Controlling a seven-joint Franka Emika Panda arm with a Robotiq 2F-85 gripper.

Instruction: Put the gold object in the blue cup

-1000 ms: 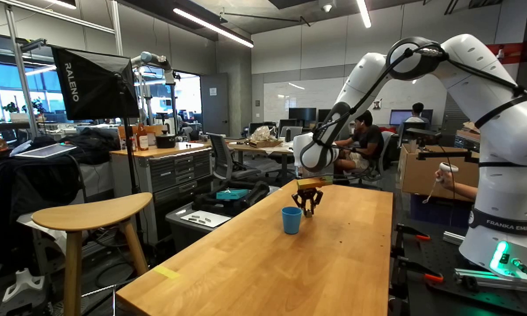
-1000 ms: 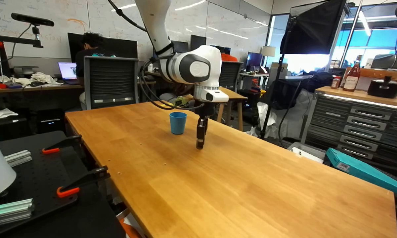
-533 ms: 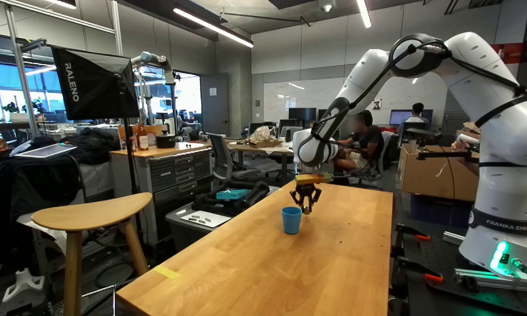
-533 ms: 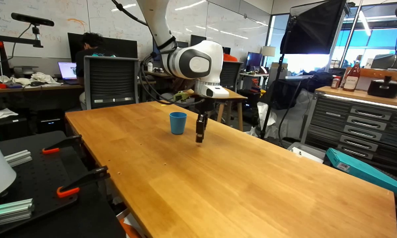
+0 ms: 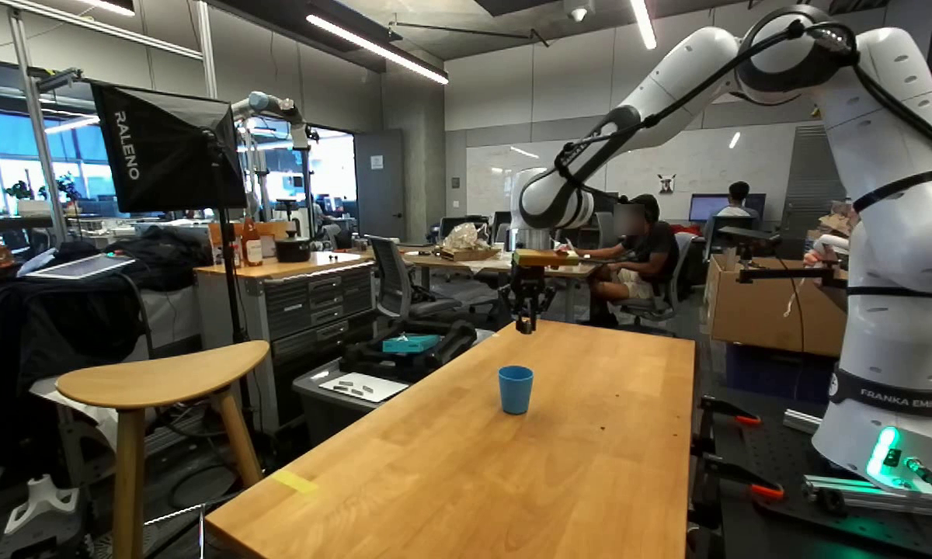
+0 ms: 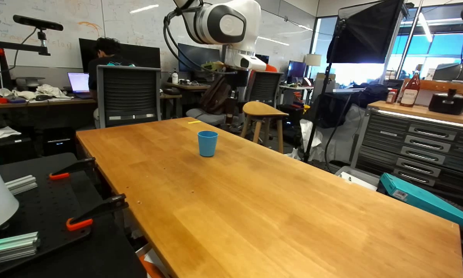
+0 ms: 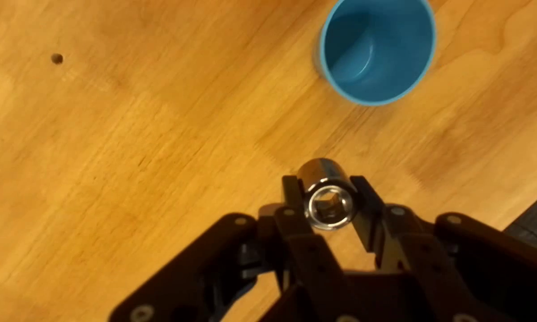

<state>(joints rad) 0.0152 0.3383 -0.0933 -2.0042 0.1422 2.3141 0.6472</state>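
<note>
The gold object is a short, shiny metal socket (image 7: pixel 323 172) with a square hole, reflecting the wood's gold tone. My gripper (image 7: pixel 328 193) is shut on it, with one fingertip on each side. In an exterior view the gripper (image 5: pixel 526 322) hangs well above the table, beyond the blue cup (image 5: pixel 516 390). In an exterior view the gripper (image 6: pixel 230 110) is dark against the background, and the socket is hard to make out. The blue cup stands upright on the table (image 6: pixel 207 144). In the wrist view the cup (image 7: pixel 398 40) is ahead of the fingertips, slightly right, and its visible inside is empty.
The light wooden table (image 5: pixel 559 466) carries a strip of yellow tape (image 5: pixel 295 481). A wooden stool (image 5: pixel 163 376) and a grey bin (image 5: pixel 318 396) stand beside it. Black clamps with orange tips (image 6: pixel 79 224) sit along the robot's side.
My gripper has risen from near the tabletop to well above it, carrying the socket. The arm has lifted with it. The blue cup has not moved.
</note>
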